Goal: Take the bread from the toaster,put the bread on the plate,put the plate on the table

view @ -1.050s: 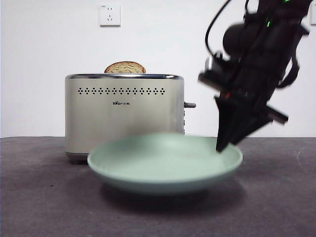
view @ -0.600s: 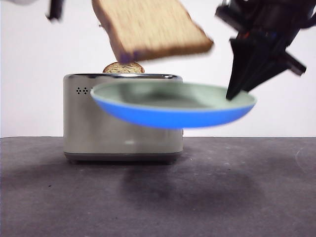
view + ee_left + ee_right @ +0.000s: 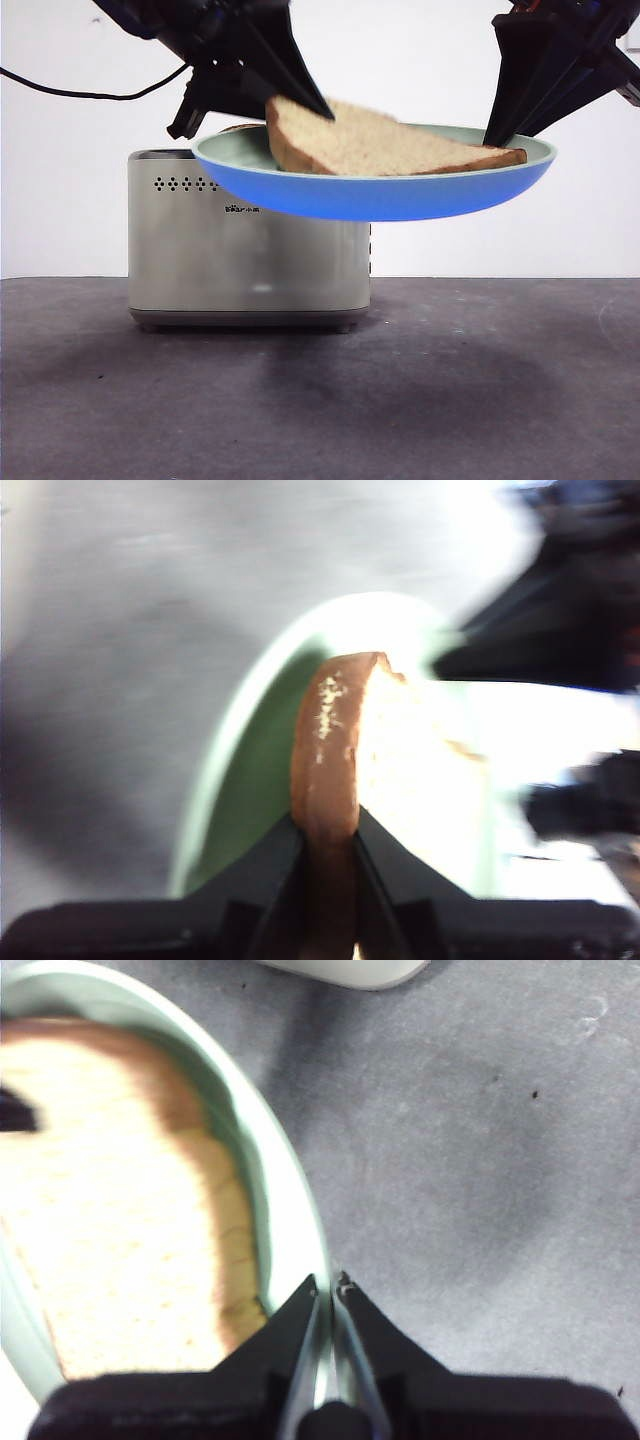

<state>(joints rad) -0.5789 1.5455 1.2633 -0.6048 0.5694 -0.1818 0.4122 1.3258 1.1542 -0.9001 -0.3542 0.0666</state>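
Round pale mint-green plate is raised in front of the boxy cream-beige toaster, clear of the dark grey tabletop. Right tool is clenched on its rim. Left tool grasps the brown-crusted bread slice, which lies tilted in the plate.

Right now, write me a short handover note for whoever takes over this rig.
Left pincer: shut on the bread, which leans in the plate, far end resting on it.
Right pincer: shut on the plate's rim, holding it in the air in front of the toaster.
Done: bread out of the toaster.
Left: release the bread, set the plate on the table.
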